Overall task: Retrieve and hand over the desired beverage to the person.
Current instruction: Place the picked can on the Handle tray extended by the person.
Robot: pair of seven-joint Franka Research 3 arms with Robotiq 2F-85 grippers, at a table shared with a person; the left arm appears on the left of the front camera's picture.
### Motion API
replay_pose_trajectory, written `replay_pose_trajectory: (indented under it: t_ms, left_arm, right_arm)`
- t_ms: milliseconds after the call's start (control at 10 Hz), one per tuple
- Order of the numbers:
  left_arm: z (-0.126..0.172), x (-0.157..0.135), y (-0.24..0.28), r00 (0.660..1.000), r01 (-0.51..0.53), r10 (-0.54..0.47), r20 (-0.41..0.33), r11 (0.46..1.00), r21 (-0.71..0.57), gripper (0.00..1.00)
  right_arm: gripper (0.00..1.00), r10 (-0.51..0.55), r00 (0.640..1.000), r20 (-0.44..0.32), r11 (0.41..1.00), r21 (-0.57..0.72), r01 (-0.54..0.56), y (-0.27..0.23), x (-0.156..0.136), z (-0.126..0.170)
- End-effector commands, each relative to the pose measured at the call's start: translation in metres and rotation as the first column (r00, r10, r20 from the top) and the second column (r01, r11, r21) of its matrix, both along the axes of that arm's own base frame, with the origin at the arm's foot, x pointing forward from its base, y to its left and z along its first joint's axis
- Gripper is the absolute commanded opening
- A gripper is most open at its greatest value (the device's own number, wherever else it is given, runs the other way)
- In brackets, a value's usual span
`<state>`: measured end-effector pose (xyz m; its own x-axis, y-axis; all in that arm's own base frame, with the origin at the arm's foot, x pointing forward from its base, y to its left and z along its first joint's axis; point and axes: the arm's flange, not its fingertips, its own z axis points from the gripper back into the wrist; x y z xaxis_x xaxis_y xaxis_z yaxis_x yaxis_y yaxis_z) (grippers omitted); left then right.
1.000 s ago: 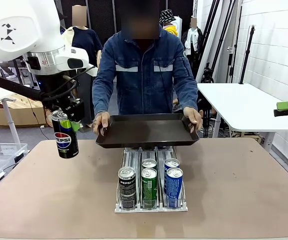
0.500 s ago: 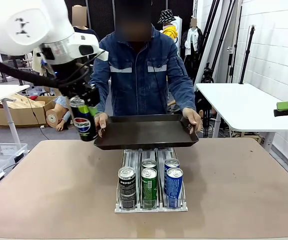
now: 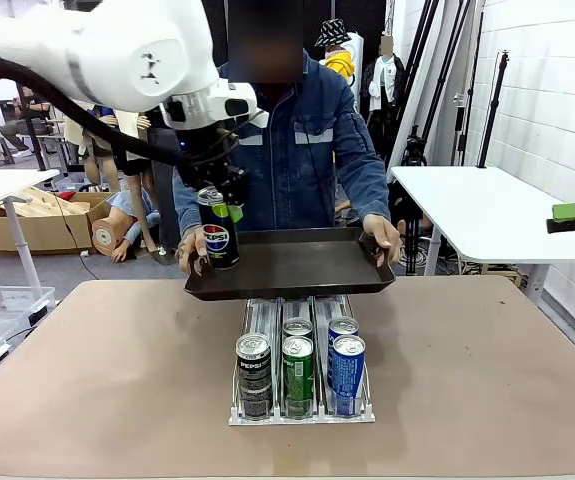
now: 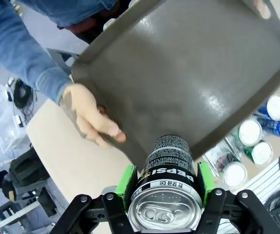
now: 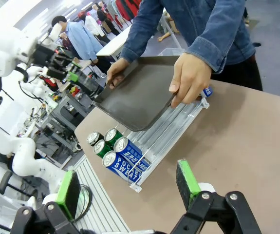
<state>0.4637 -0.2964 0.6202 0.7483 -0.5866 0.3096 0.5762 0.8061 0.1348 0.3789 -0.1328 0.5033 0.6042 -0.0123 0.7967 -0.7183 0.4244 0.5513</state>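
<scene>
Front view: the left hand (image 3: 219,212), clamped on the Pepsi can (image 3: 217,240), has swung in from the bench's (image 3: 117,380) edge; the tray (image 3: 297,265) the person (image 3: 297,150) holds now sits just beneath the hand, so only lowering and release seem left; the right hand (image 5: 127,187) gapes empty.

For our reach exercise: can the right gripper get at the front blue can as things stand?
Probably yes: the right gripper is open and empty; the tray hangs farther back, leaving the blue can uncovered.
</scene>
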Motion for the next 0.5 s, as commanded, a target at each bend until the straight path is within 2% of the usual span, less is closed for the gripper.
replay_pose_trajectory:
  t_ms: [0,400]
  left_arm:
    - [0.016,0.023,-0.01,0.999,-0.016,0.014,0.029,0.999,0.047,0.19]
    - [-0.003,0.066,-0.031,0.999,0.033,-0.032,-0.019,0.999,0.024,0.19]
  right_arm:
    - [1.0,0.004,1.0,0.005,1.0,0.008,-0.004,0.0,0.0,0.001]
    - [1.0,0.004,1.0,0.005,1.0,0.008,-0.004,0.0,0.0,0.001]
